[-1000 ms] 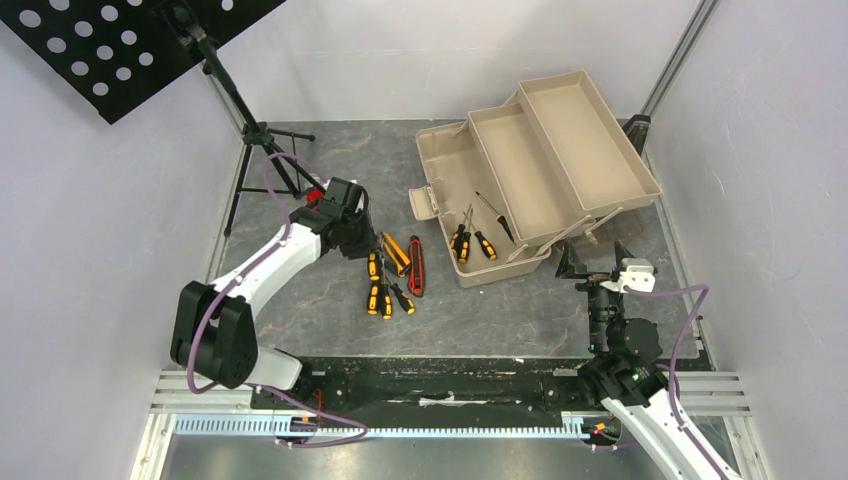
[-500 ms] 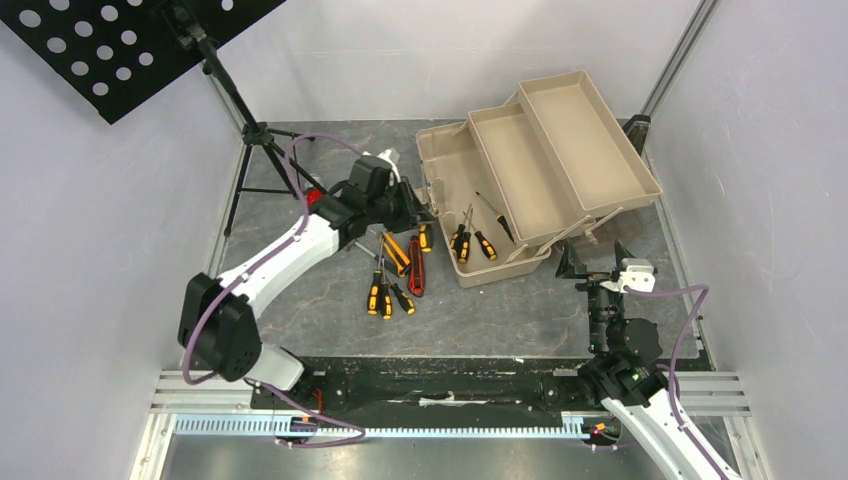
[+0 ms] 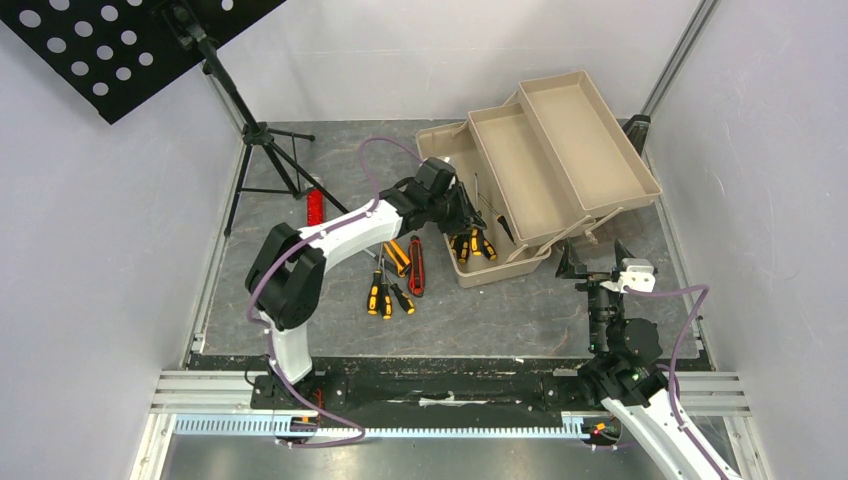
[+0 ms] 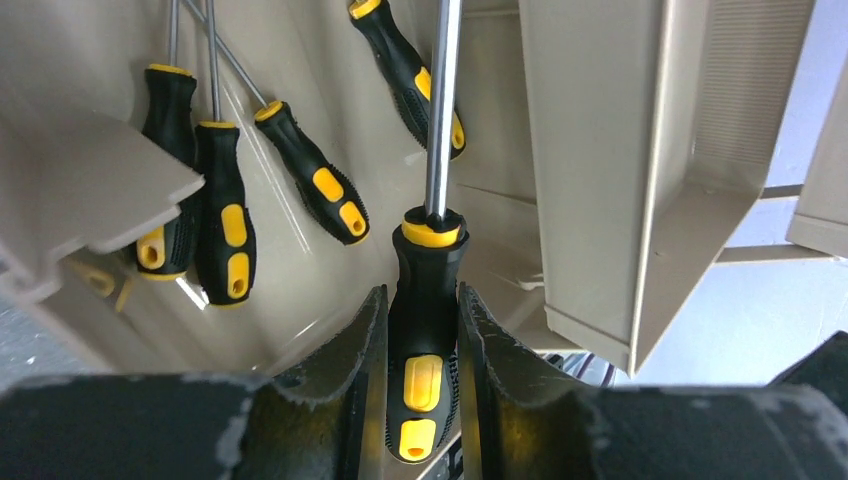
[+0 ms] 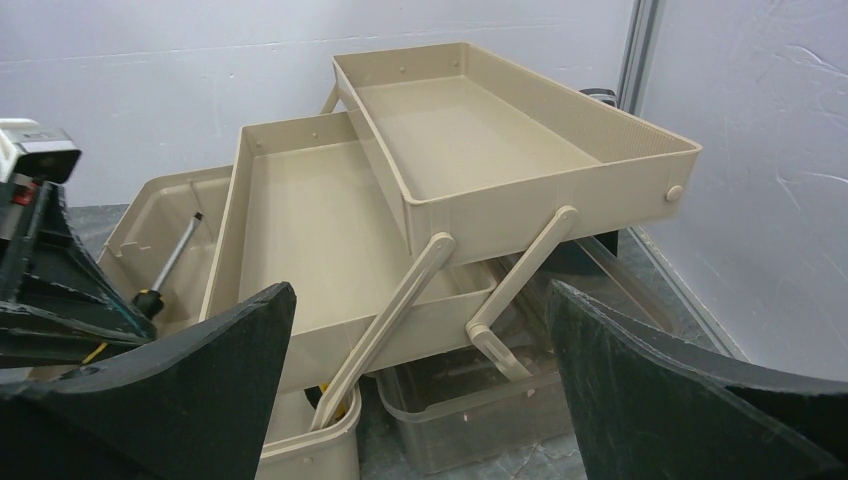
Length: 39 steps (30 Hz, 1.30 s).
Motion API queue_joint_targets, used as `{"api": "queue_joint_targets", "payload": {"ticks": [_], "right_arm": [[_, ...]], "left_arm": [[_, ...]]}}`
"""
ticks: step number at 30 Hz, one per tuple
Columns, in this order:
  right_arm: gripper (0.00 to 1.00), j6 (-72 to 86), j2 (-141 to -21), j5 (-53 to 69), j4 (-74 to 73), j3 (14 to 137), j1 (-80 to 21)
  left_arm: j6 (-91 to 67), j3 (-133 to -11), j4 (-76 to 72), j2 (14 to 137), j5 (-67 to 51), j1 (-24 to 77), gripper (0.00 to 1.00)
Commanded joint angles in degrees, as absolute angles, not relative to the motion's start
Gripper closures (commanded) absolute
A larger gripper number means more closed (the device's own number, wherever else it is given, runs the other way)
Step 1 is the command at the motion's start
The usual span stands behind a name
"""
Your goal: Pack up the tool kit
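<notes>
The tan toolbox (image 3: 590, 140) stands open at the back right with its two trays (image 5: 470, 130) folded out. My left gripper (image 3: 474, 220) hangs over the box's bottom compartment (image 4: 300, 280). It is shut on the black-and-yellow handle of a screwdriver (image 4: 430, 235), shaft pointing away. Several screwdrivers (image 4: 220, 210) lie in that compartment. On the table lie more screwdrivers (image 3: 385, 295), an orange knife (image 3: 398, 253) and a red knife (image 3: 416, 266). My right gripper (image 3: 590, 262) stands wide open near the box's front right corner, its fingers (image 5: 200, 370) holding nothing.
A red bar (image 3: 316, 208) lies left of the left arm. A black tripod music stand (image 3: 262, 140) fills the back left corner. A clear plastic tub (image 5: 500, 400) sits under the folded-out trays. White walls close in both sides.
My left arm has swung right from the loose tools, carrying one screwdriver over the toolbox's bottom compartment. The right arm has not moved.
</notes>
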State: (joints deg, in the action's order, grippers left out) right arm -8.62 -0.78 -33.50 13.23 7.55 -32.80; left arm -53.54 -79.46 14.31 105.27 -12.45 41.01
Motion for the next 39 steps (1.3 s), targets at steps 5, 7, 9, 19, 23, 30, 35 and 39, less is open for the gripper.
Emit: {"api": "queue_joint_targets", "payload": {"ticks": [5,7,9,19,23,30,35,39], "right_arm": [[0.02,-9.1,1.4,-34.7,15.4,7.0,-33.2],[0.02,-9.1,1.4,-34.7,15.4,7.0,-33.1],[0.02,-9.1,1.3,-34.7,15.4,6.9,-33.1],[0.02,-9.1,1.5,-34.7,15.5,7.0,-33.1],[0.02,-9.1,1.5,-34.7,15.4,7.0,-33.1],[0.02,-9.2,1.5,-34.7,15.5,7.0,-33.1],[0.02,-9.0,1.4,-34.7,15.5,7.0,-33.1],[0.02,-9.1,1.4,-34.7,15.4,7.0,-33.1]], "left_arm": [[-56.1,-85.1,13.3,108.0,-12.9,42.1,0.50],[-55.6,-85.0,13.8,107.5,-12.3,42.1,0.42],[-55.1,-85.1,14.5,107.0,-11.7,42.1,0.33],[-50.1,-85.1,19.9,102.5,-8.7,42.1,0.29],[-45.7,-84.3,25.7,98.9,-4.9,42.1,0.29],[-39.0,-80.6,35.8,93.5,3.7,42.1,0.29],[-36.3,-77.6,42.3,90.6,8.6,42.1,0.29],[-35.0,-74.0,46.7,87.8,13.3,42.1,0.30]]}}
